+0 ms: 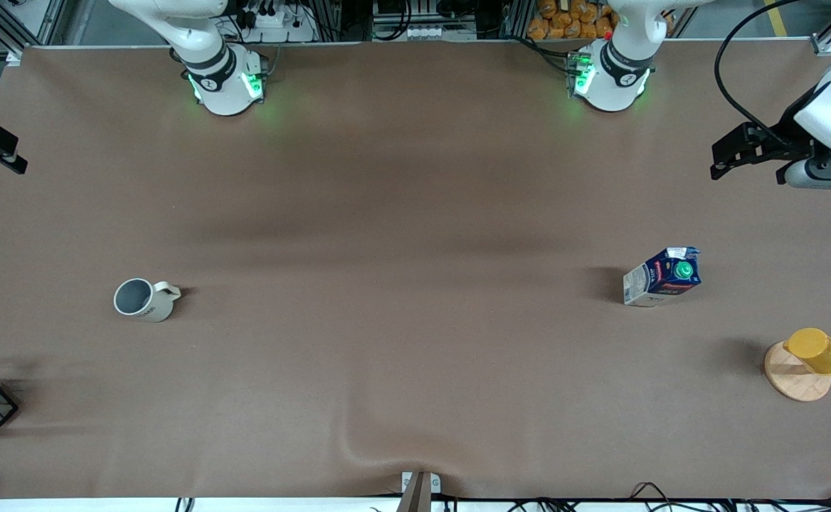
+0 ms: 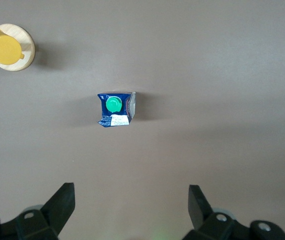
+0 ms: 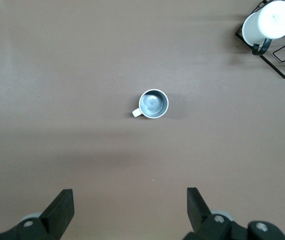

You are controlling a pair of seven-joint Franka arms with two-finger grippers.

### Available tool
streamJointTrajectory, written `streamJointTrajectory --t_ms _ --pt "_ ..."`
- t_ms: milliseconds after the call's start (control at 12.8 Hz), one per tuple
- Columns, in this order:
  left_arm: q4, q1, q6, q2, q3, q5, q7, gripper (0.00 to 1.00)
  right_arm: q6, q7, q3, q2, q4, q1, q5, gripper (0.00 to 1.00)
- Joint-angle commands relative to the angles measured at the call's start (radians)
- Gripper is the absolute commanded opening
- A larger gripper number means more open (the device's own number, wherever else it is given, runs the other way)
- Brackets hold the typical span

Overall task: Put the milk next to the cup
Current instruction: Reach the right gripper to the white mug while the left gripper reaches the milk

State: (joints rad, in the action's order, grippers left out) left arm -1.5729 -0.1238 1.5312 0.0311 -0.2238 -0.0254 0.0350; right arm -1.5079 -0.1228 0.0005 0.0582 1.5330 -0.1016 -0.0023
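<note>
light: even, overhead | shadows: soft, beside milk [image 1: 663,276] and cup [image 1: 144,299] | focus: sharp | glare: none

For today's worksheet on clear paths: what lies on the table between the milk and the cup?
Nothing: the front view shows only bare brown table between the milk and the cup.

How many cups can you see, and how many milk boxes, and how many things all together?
Cups: at least 4 (off-white ceramic mug with grey interior; yellow cup hanging on a wooden mug tree; dark green cup at the right edge; plain white cup on a black wire frame)
Milk cartons: 1 (dark blue gable-top carton with green cap)
Stands: 2 (mug tree, frame)
Total: at least 7
</note>
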Motion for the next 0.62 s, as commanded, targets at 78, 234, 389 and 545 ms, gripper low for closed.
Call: streamJointTrajectory --t_ms 78,234,389,545 --pt "0.017 -0.002 -0.016 -0.014 -0.002 -0.015 0.014 1.0 -0.011 0.0 0.006 0.014 0.004 -0.006 0.002 1.0" --pt "0.017 -0.004 -0.014 -0.014 -0.002 -0.014 0.016 1.0 -0.015 0.0 0.007 0.014 0.003 -0.006 0.004 1.0" --pt "0.021 -0.005 -0.014 -0.014 0.0 -0.014 0.016 1.0 -0.018 0.0 0.007 0.012 0.004 -0.006 0.005 1.0" --pt "0.021 -0.005 -0.014 -0.014 0.0 -0.013 0.014 1.0 -0.035 0.0 0.007 -0.01 0.015 -0.004 0.004 1.0"
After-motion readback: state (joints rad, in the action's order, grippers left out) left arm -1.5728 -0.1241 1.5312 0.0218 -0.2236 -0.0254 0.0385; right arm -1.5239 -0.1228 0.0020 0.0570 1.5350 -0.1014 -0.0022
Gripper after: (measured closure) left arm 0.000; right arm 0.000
